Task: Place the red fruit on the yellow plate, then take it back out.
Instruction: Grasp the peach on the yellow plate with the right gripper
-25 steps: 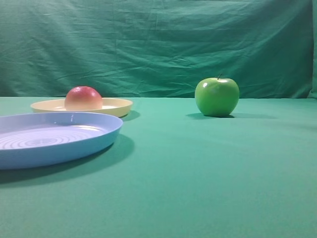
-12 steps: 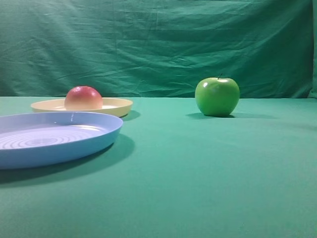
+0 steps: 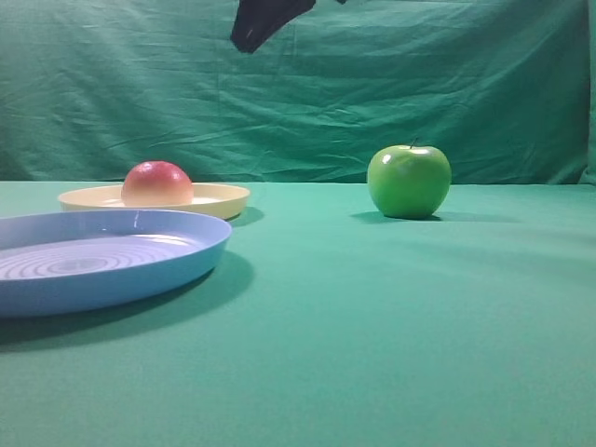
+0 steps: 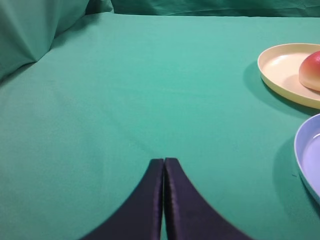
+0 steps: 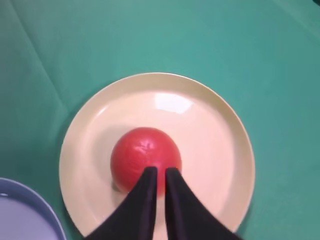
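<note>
Fruit, red fruit point(image 5: 145, 152), is sitting on the yellow plate point(image 5: 220, 150), slightly left of centre. Right gripper point(image 5: 161, 172) is hanging above it, its fingers point(image 5: 176, 200) standing a narrow slit apart, holding nothing. Left gripper point(image 4: 164, 161) is hovering over the green cloth point(image 4: 125, 90), fingers pressed together. Blue plate point(image 3: 140, 270) and green apple point(image 3: 408, 182) are resting apart.

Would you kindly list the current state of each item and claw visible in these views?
red fruit: resting on the yellow plate, not gripped.
yellow plate: flat on the table, holding the fruit.
blue plate: flat on the table, nothing in it.
green apple: upright on the table, untouched.
left claw: shut, holding nothing, above bare cloth.
right claw: above the fruit, narrowly parted, holding nothing.
</note>
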Robot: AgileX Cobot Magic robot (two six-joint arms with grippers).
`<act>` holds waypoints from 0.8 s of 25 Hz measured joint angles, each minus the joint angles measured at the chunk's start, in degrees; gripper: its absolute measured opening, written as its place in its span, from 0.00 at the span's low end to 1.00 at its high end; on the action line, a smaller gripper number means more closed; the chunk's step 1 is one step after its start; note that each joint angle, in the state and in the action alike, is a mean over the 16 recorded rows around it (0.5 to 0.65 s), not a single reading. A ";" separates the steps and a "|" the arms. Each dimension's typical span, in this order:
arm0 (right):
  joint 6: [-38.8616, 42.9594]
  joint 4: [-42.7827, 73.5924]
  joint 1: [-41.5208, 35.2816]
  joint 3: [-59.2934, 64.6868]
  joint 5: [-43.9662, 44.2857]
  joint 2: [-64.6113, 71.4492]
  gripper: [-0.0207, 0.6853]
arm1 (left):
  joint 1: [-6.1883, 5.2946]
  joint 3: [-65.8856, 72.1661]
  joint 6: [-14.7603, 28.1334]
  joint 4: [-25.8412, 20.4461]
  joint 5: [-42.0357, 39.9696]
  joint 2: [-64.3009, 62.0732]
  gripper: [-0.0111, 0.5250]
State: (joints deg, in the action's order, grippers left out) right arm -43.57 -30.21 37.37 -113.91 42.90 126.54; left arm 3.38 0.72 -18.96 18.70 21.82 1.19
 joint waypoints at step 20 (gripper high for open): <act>-10.22 -10.34 2.98 -2.56 -10.86 11.24 0.92 | 0.00 0.00 0.00 0.00 0.00 0.00 0.02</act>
State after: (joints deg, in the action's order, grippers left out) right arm -53.78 -40.55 40.35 -116.48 32.04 137.78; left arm 3.38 0.72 -18.96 18.70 21.82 1.19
